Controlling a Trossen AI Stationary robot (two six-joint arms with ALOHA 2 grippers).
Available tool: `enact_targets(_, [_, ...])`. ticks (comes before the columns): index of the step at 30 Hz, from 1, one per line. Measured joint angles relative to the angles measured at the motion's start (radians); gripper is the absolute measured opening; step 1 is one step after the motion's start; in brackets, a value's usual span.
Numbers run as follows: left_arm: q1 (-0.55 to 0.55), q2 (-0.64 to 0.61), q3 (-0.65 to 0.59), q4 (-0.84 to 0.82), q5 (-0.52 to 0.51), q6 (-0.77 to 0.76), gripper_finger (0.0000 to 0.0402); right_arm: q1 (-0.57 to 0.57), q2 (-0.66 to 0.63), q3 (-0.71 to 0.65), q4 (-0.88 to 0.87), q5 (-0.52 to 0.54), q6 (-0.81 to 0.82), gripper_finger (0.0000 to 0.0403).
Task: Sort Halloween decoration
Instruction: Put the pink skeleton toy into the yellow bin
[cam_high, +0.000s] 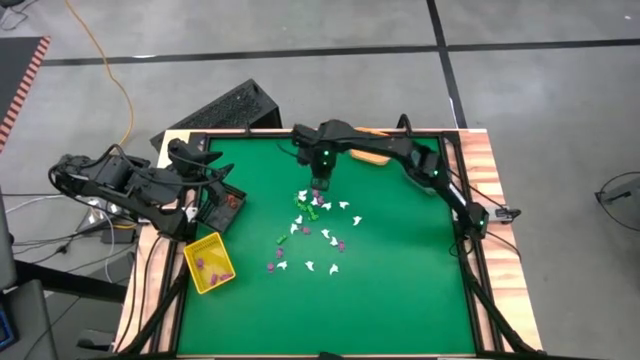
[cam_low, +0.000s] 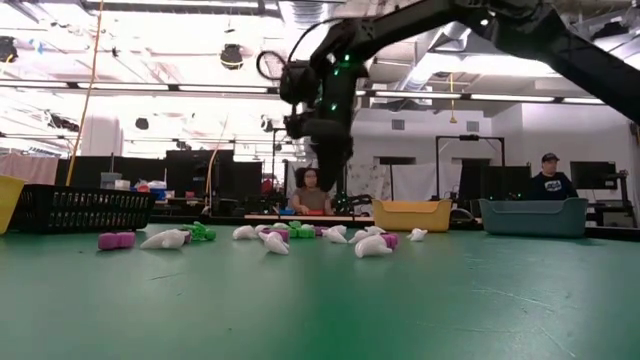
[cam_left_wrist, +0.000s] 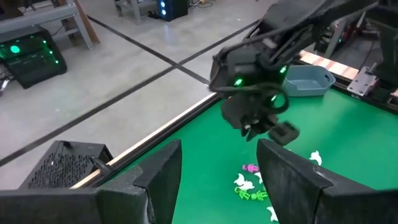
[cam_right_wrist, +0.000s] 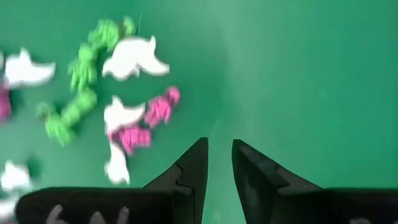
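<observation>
The Halloween decoration is a scatter of tiny white, purple and green trinkets (cam_high: 315, 228) lying loose on the green mat in the middle of the table, also seen in the low view (cam_low: 280, 237). My right gripper (cam_high: 318, 184) hangs above the far edge of the pile, pointing down. Its fingers (cam_right_wrist: 219, 149) are open by a narrow gap with only mat showing between them, and the trinkets (cam_right_wrist: 124, 93) lie off to one side. My left gripper (cam_left_wrist: 219, 162) waits half open at the table's left edge, held up near the black bin (cam_high: 222, 205).
A yellow bin (cam_high: 208, 263) holding purple trinkets stands at the near left, with the black bin just beyond it. An orange bin (cam_high: 368, 157) and a blue bin (cam_left_wrist: 308, 81) stand along the far edge. A black computer case lies off the table. People sit beyond the table.
</observation>
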Motion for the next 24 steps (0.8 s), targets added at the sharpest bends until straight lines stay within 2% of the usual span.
enact_targets(3, [0.000, 0.000, 0.000, 0.000, 0.004, -0.016, 0.0199, -0.004, 0.003, -0.001, 0.057, -0.036, 0.055, 0.0107])
enact_targets(8, [0.000, 0.000, 0.000, -0.001, 0.012, -0.029, 0.0199, 0.032, -0.005, -0.025, 0.184, -0.040, 0.041, 0.0107])
enact_targets(12, [0.000, 0.000, 0.000, 0.000, 0.011, -0.028, 0.0199, 0.051, -0.094, -0.136, 0.169, -0.042, -0.031, 0.0107])
enact_targets(14, [0.000, 0.000, 0.000, -0.001, 0.011, -0.020, 0.0199, 0.043, -0.192, -0.233, 0.186, -0.042, -0.053, 0.0107])
enact_targets(17, [0.000, 0.000, 0.000, -0.001, 0.007, -0.009, 0.0199, 0.019, -0.379, -0.450, 0.320, -0.021, -0.029, 0.0107])
enact_targets(21, [0.000, 0.000, 0.000, 0.000, 0.006, 0.001, 0.0199, 0.032, -0.604, -0.815, 0.679, 0.064, 0.120, 0.0107])
enact_targets(24, [0.000, 0.000, 0.000, 0.000, 0.004, 0.001, 0.0199, 0.084, -0.666, -1.003, 0.996, 0.166, 0.204, 0.0107])
